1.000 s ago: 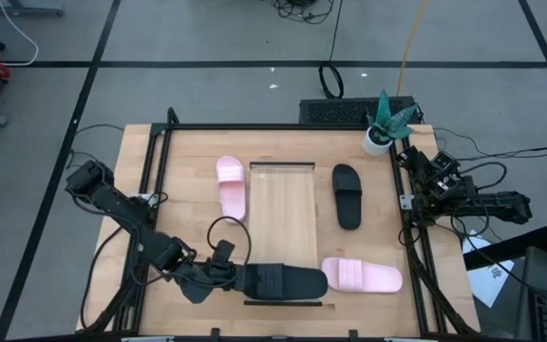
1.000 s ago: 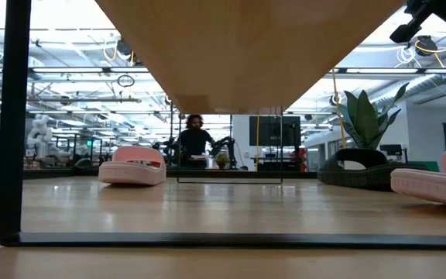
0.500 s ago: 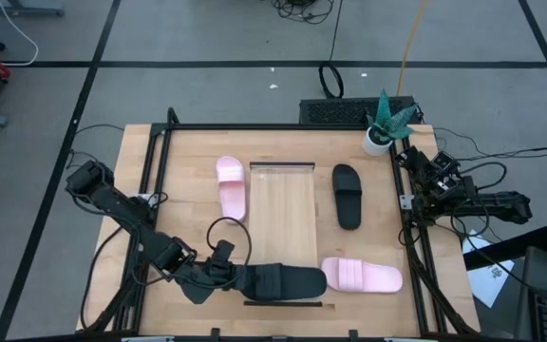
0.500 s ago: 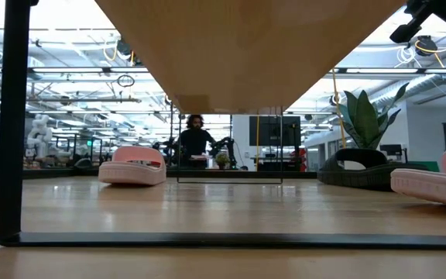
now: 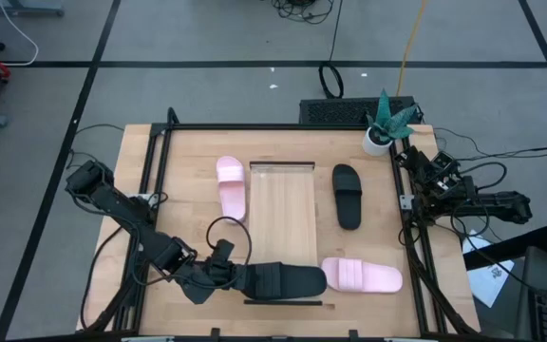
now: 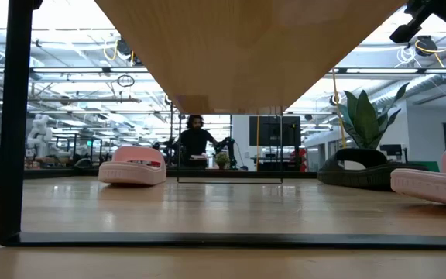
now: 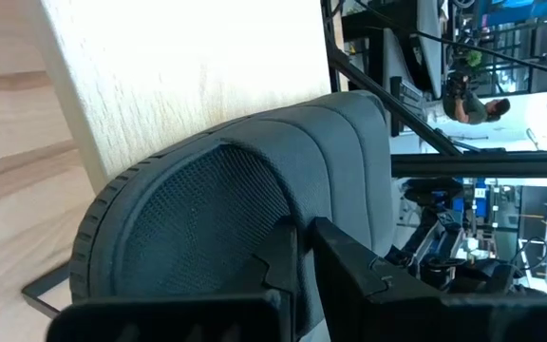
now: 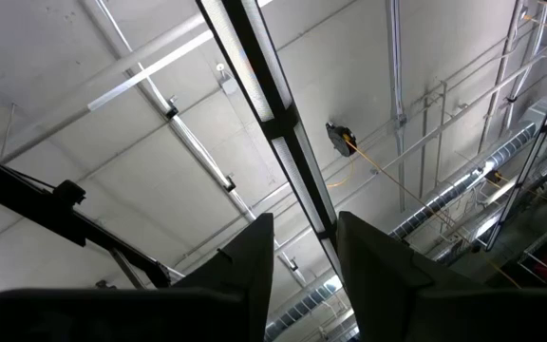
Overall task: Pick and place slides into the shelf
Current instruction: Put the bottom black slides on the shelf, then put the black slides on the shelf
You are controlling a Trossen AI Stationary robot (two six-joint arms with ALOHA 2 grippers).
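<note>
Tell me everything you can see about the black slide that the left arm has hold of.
The black slide is a dark rubber-looking sandal with a wide ribbed strap and a finely textured footbed. It lies flat and lengthwise across the near end of the shelf, its heel pointing toward the pink slide beside it. The left claw is at its toe end, one finger on the footbed; whether it still grips firmly is unclear.

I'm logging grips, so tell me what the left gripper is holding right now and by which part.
The left gripper holds a black slide by its toe end, at the shelf's near end. The right gripper holds nothing.
</note>
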